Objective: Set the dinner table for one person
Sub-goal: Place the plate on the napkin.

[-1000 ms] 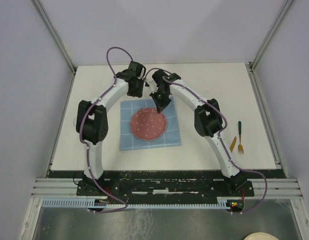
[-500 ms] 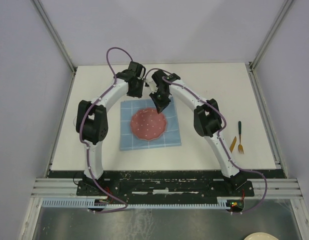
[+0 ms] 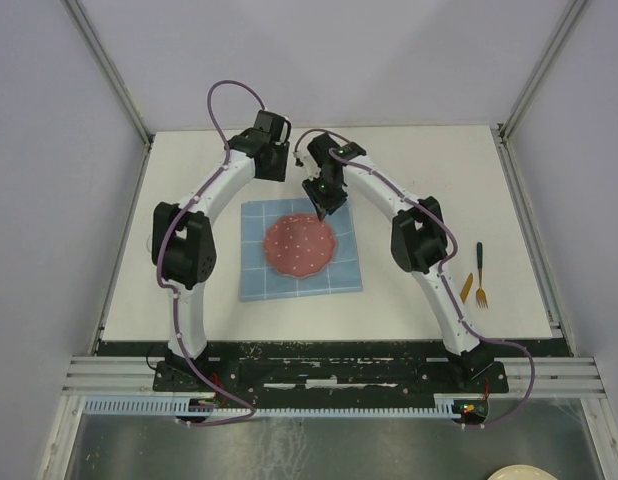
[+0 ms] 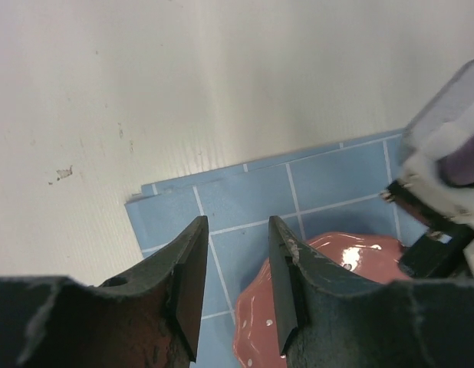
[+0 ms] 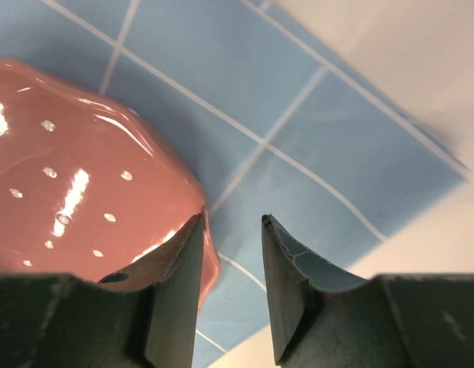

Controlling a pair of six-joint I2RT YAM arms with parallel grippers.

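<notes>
Two grippers hang over the far part of the dinner table [image 3: 439, 170], the white top that carries everything in view. A blue grid placemat [image 3: 251, 280] lies flat on it near the middle, with a pink speckled plate [image 3: 300, 245] on the mat.

Left gripper [image 4: 235, 230]: fingers parted by a narrow gap, with nothing between them. It sits over the mat's far left corner. Bare table begins just beyond the fingertips, past the mat's edge, and the plate rim lies beside one finger.

Right gripper [image 5: 231, 222]: fingers parted about as far, gripping nothing, with mat showing through the gap. One finger stands at the plate's rim; contact cannot be told. Bare table shows past the mat's edge on the other side.

Near the table's right edge, well apart from both grippers, lie a green-handled fork [image 3: 480, 275] and an orange utensil [image 3: 467, 288].
</notes>
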